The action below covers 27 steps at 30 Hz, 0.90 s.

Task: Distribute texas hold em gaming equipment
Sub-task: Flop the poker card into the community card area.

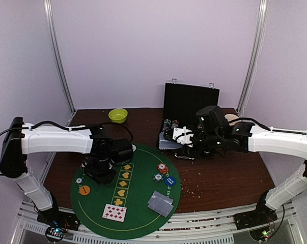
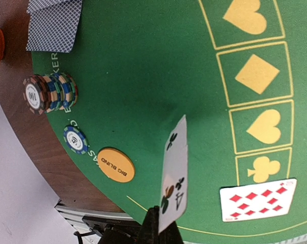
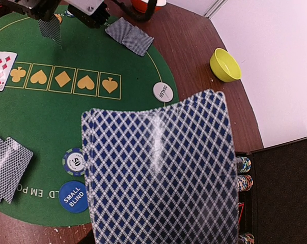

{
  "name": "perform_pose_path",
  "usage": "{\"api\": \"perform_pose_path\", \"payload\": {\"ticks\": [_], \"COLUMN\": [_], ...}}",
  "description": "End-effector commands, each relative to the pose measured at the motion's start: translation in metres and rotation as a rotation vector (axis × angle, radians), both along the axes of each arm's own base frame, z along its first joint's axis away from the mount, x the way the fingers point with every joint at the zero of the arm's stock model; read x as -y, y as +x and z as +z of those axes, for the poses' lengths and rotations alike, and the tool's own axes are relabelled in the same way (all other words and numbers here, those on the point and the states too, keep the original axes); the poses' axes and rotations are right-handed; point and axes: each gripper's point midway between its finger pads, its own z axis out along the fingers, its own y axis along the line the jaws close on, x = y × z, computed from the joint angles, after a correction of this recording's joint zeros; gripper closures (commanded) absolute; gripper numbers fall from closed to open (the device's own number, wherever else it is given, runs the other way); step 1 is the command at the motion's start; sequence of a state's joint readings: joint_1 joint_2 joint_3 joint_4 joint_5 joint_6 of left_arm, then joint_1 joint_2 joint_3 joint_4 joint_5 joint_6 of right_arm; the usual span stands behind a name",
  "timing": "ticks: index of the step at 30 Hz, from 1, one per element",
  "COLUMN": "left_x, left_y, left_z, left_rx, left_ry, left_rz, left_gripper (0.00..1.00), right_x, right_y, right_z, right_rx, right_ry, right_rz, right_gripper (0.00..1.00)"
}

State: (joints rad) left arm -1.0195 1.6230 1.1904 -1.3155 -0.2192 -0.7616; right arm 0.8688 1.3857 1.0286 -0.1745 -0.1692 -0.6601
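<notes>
My left gripper point(image 2: 161, 223) is shut on one playing card, a four of clubs point(image 2: 174, 175), held on edge above the green mat point(image 2: 158, 76). A ten of diamonds point(image 2: 257, 199) lies face up by the club box. An orange BIG BLIND disc point(image 2: 115, 164), a blue chip point(image 2: 75, 139), a chip stack point(image 2: 50, 92) and two face-down cards point(image 2: 54, 23) lie at the mat's edge. My right gripper point(image 1: 183, 138) is shut on the deck of cards point(image 3: 161, 173), which hides its fingers. A blue SMALL BLIND disc point(image 3: 73, 195), a 50 chip point(image 3: 75, 161) and a white dealer disc point(image 3: 163, 92) lie on the mat.
A lime-green bowl point(image 1: 118, 115) stands at the back. An open black case point(image 1: 190, 101) with chip rows point(image 3: 243, 173) stands behind my right gripper. Another face-down card pair point(image 1: 160, 203) lies at the mat's near right. The brown table point(image 1: 229, 178) surrounds the mat.
</notes>
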Motion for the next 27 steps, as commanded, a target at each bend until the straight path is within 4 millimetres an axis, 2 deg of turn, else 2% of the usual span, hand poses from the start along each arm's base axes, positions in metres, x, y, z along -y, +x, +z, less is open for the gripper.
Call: {"api": "perform_pose_path", "payload": {"ticks": [1, 3, 7, 10, 14, 18, 22, 27], "left_x": [0.005, 0.020, 0.047, 0.058, 0.070, 0.089, 0.107, 0.124], "left_y": [0.011, 0.006, -0.019, -0.033, -0.038, -0.044, -0.048, -0.046], "left_z": [-0.005, -0.014, -0.040, -0.054, -0.060, -0.068, -0.071, -0.052], "left_rx": [0.032, 0.006, -0.103, -0.166, -0.196, -0.232, -0.263, -0.253], "left_ry": [0.079, 0.065, 0.022, -0.024, -0.093, -0.181, -0.267, -0.359], "left_rz": [-0.034, -0.070, -0.137, -0.152, -0.157, -0.167, -0.188, -0.223], "left_gripper": [1.00, 1.00, 1.00, 1.00, 0.99, 0.89, 0.61, 0.51], "right_x": [-0.001, -0.001, -0.002, -0.002, -0.002, -0.002, -0.001, -0.001], "right_y": [-0.001, 0.000, -0.001, -0.001, -0.001, -0.001, -0.001, -0.002], "right_z": [0.013, 0.013, 0.014, 0.014, 0.014, 0.012, 0.011, 0.011], "right_rx": [0.016, 0.015, 0.015, 0.015, 0.016, 0.013, 0.011, 0.013], "right_ry": [0.024, 0.023, 0.030, 0.027, 0.023, 0.022, 0.021, 0.019], "right_rz": [0.011, 0.009, 0.013, 0.014, 0.015, 0.018, 0.017, 0.016], "right_gripper": [0.52, 0.52, 0.52, 0.52, 0.52, 0.52, 0.52, 0.52]}}
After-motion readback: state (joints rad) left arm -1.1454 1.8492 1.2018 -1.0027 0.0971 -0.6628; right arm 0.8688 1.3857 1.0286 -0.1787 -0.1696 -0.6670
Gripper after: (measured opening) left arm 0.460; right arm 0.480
